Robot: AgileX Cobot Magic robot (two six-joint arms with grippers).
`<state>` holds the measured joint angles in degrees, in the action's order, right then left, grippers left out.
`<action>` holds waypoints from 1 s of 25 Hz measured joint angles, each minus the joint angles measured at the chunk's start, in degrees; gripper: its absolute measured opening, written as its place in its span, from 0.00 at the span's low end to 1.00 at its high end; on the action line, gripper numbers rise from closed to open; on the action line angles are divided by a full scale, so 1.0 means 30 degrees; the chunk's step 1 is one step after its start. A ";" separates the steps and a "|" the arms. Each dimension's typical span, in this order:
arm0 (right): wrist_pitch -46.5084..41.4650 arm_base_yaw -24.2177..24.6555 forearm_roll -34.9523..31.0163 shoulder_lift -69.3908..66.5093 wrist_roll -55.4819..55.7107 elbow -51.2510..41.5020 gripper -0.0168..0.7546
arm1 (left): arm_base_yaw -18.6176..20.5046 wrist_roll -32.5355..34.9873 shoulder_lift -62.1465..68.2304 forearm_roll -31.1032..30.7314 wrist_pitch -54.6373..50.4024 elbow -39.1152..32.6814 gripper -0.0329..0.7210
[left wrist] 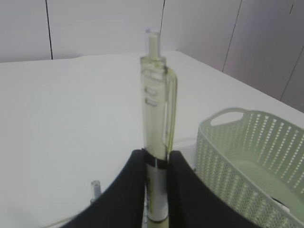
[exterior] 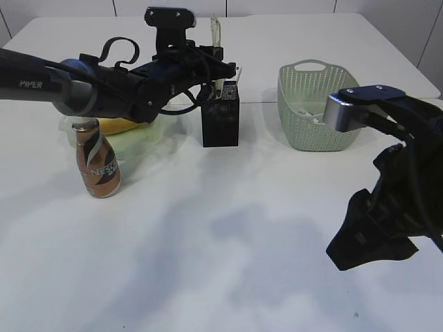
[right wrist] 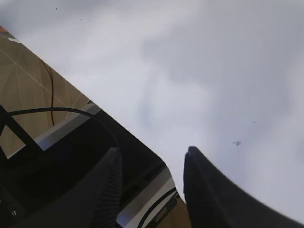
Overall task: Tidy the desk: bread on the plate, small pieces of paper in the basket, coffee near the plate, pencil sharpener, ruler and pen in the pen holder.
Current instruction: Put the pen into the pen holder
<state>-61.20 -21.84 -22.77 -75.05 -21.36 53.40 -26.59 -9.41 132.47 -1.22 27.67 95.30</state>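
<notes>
Black right hand (exterior: 370, 238), nearest item: well above the front right of the white desk (exterior: 208, 249), jaws standing half apart, nothing between them or touching them; in its wrist view the two dark fingers (right wrist: 107, 190) frame bare desk edge. Its arm folds down from the right, silver wrist block uppermost.

Brown coffee bottle (exterior: 97, 162): upright, front left, just before the pale green plate (exterior: 142, 138), which carries the yellowish bread (exterior: 121, 126).

Black pen holder (exterior: 221, 116): upright at centre, items standing in it, too small to identify.

Left hand (left wrist: 156, 190): closed narrowly on the translucent pen (left wrist: 156, 137), held upright with its clip and push-button end uppermost, directly above the pen holder. Its arm reaches in level from the left, over the plate.

Green basket (exterior: 315, 104): right of the holder, small white paper pieces inside
</notes>
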 joint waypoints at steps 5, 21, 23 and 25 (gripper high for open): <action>0.0000 0.0000 0.0000 0.0000 -0.0041 0.0000 0.48 | 0.0000 0.0000 0.0390 0.0000 0.0000 0.0000 0.14; 0.0192 0.0000 0.0000 0.0000 -0.0289 0.0000 0.48 | 0.0000 0.0000 0.0555 0.0000 -0.0877 0.0000 0.14; 0.0192 0.0000 0.0000 0.0000 -0.0306 0.0000 0.48 | 0.0000 0.0000 0.0662 0.0000 -0.0877 0.0000 0.14; 0.0192 0.0000 0.0000 0.0000 -0.0306 0.0000 0.48 | 0.0000 0.0000 0.0852 0.0000 -0.0877 0.0000 0.14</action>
<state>-60.62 -21.84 -22.77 -75.05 -22.27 53.40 -26.59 -9.41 135.02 -1.22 25.04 95.30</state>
